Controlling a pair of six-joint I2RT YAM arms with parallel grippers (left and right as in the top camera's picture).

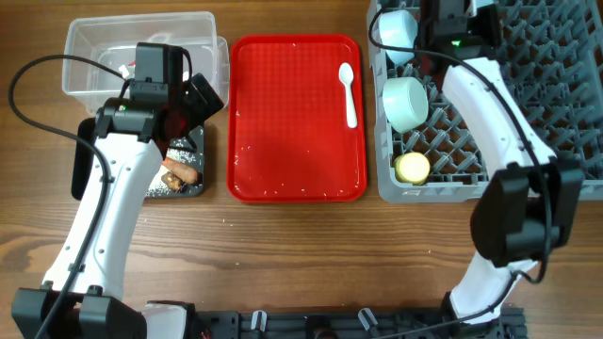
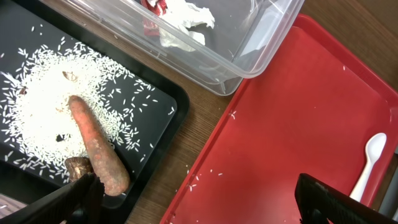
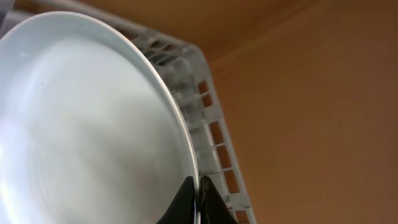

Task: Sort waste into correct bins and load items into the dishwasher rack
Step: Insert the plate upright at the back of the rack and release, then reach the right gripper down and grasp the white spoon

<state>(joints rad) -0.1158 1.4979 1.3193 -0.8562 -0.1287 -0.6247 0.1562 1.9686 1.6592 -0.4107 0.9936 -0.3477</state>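
Just beside one finger of the spread left pincer [image 2: 196, 205]: carrot-like stick [image 2: 96, 149] on black tray [image 2: 155, 99]. Right pincer [image 3: 198, 200] pinches plate [image 3: 87, 124] rim.

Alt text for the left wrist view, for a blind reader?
An orange carrot stick and a dark lump lie on scattered rice in a black tray. A clear tub holds a crumpled tissue and red wrapper; a white spoon lies on the red tray, above the open left gripper.

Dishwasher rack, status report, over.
Right gripper shut on plate rim, at rack. Left gripper open, empty. Spoon on red tray, unloaded. No obstruction seen.
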